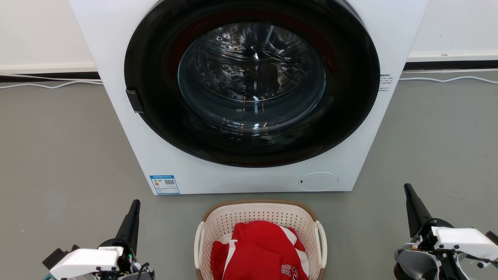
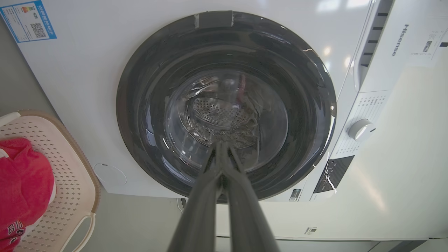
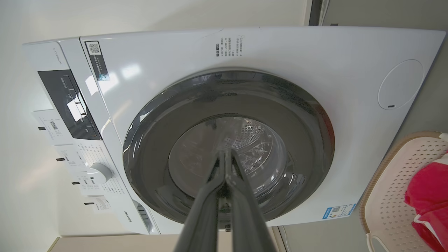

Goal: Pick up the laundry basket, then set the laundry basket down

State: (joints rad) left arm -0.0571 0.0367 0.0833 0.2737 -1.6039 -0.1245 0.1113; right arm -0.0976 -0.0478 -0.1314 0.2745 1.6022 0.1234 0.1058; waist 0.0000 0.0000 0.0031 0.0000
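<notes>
Left tool (image 1: 135,203): fingers pressed together into one dark spike, nothing pinched. It's in front of the washer (image 1: 249,181), out past the lower left corner, fingers aimed at the washer. In the left wrist view the closed tips (image 2: 220,145) line up with the lower half of the washer's door glass.

Right tool (image 1: 407,189): same state, fingers pressed together, nothing between them. It's in front of the washer, out past the lower right corner. In the right wrist view the tips (image 3: 226,152) also land on the door glass.

Laundry basket (image 1: 256,218): on the floor (image 1: 58,155) just in front of the washer, centred below the door (image 1: 155,116), with a narrow gap to the front panel. It's upright, with cream perforated walls, a brown rim and a white handle (image 1: 199,245) on each side. A red garment (image 1: 258,249) with white trim is heaped inside. Both tools are clear of the basket.

Washer: white front loader with a round dark door; the steel drum (image 1: 249,66) shows through the glass. There's a blue label (image 1: 164,184) at the front panel's lower left and a round flap (image 1: 318,181) at its lower right. A white cable (image 1: 50,84) runs along the floor behind the washer.
</notes>
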